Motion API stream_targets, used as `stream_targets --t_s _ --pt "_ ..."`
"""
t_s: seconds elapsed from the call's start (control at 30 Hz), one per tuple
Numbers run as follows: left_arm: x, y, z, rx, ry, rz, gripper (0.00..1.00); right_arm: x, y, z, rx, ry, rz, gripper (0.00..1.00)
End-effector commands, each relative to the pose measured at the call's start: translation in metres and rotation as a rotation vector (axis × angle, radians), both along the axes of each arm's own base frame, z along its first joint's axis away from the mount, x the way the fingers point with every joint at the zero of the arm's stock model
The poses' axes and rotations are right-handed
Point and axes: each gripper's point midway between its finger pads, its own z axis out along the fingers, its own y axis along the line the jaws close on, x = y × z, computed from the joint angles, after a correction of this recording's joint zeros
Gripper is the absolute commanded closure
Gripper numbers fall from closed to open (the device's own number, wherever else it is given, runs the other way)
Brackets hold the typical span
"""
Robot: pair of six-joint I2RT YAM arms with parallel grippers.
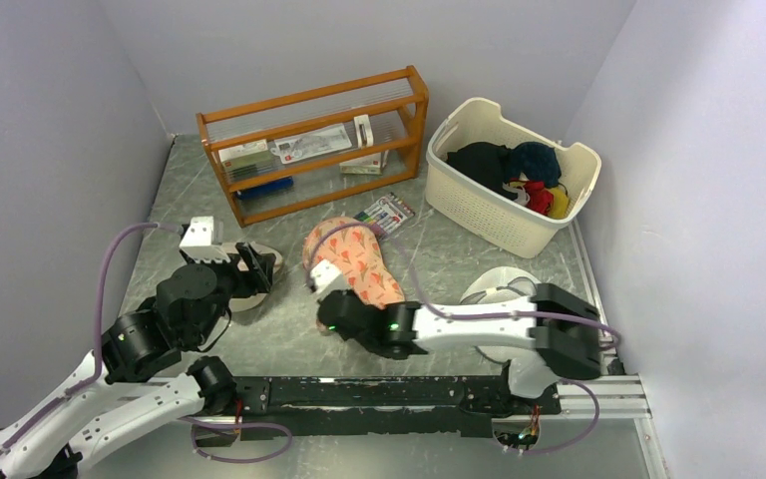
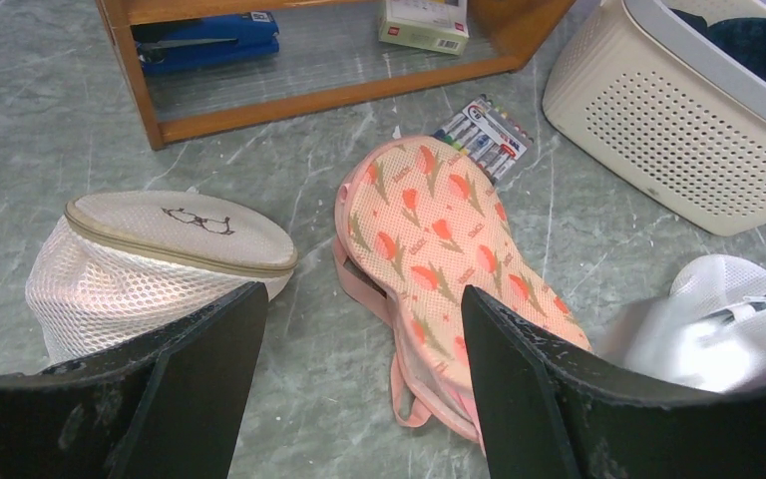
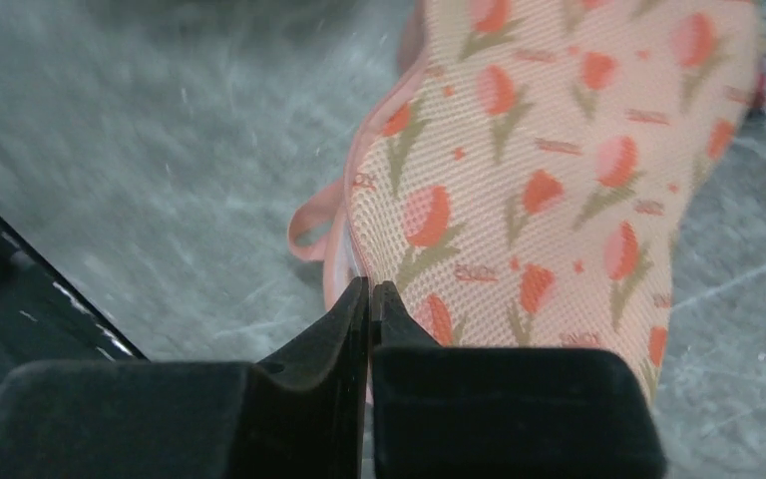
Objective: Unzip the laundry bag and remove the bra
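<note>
1. My right arm stretches low and leftward across the table. My right gripper [image 3: 370, 291] is at the near edge of the laundry bag [image 3: 559, 170], jaws pressed together. I cannot tell whether anything is caught between them.
2. My left arm reaches forward on the left. My left gripper [image 2: 359, 389] is spread wide and holds nothing, above the near side of a beige mesh pouch [image 2: 160, 249].
3. The laundry bag lies flat in mid-table, floral side up. The bra [image 2: 406, 404] is inside it; the thin pink straps peeping from under its edge are the bag's own.
4. A pack of pens [image 2: 484, 135] touches the bag's far end. Beyond it stands a wooden rack [image 1: 314, 140] holding a blue stapler [image 2: 209, 35] and a small box [image 2: 422, 22].
5. A white basket [image 1: 489, 215] of dark and red clothes [image 1: 514, 170] sits far right. A white mesh disc [image 2: 728, 319] lies partly under my right arm.
6. The pouch bears a bra drawing. The small words on the bag and the box label are too blurred to read.
</note>
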Motion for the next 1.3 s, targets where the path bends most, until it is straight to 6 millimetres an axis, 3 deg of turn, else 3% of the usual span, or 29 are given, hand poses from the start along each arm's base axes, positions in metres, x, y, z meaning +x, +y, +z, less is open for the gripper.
stream_targets --t_s 0.0,0.13,0.23,0.4,0.57,0.73,0.83,0.93,1.0,1.1,1.27 --pt "0.003 0.001 -0.001 0.019 -0.005 0.009 0.18 0.027 -0.018 0.065 0.471 0.045 -0.262 1.00" --pt "0.004 0.000 -0.002 0.019 -0.003 0.010 0.18 0.052 -0.079 0.078 0.852 0.093 -0.552 1.00" --pt "0.004 0.000 -0.003 0.022 -0.001 0.007 0.18 0.073 -0.128 0.065 0.947 0.104 -0.812 1.00" --pt "0.005 -0.002 -0.003 0.029 0.002 0.005 0.18 0.089 -0.195 0.025 0.845 0.064 -1.112 1.00" --pt "0.005 -0.002 -0.004 0.030 0.003 0.004 0.18 0.097 -0.233 0.002 0.739 0.016 -1.227 1.00" --pt "0.005 -0.003 -0.004 0.029 0.003 -0.001 0.18 0.111 -0.283 -0.011 0.566 -0.107 -1.325 1.00" --pt "0.005 -0.004 -0.005 0.032 0.006 -0.004 0.18 0.114 -0.312 -0.030 0.483 -0.106 -1.399 0.95" --pt "0.005 -0.004 -0.005 0.034 0.008 -0.005 0.18 0.115 -0.329 -0.050 0.439 -0.052 -1.437 0.90" --pt "0.005 -0.004 -0.005 0.034 0.007 -0.005 0.18 0.113 -0.340 -0.052 0.407 -0.059 -1.468 0.82" --pt "0.005 -0.005 -0.005 0.033 0.007 -0.008 0.18 0.114 -0.347 -0.040 0.384 -0.108 -1.453 0.66" --pt "0.006 -0.007 -0.007 0.043 0.012 -0.012 0.18 0.122 -0.339 -0.015 0.377 -0.149 -1.315 0.43"
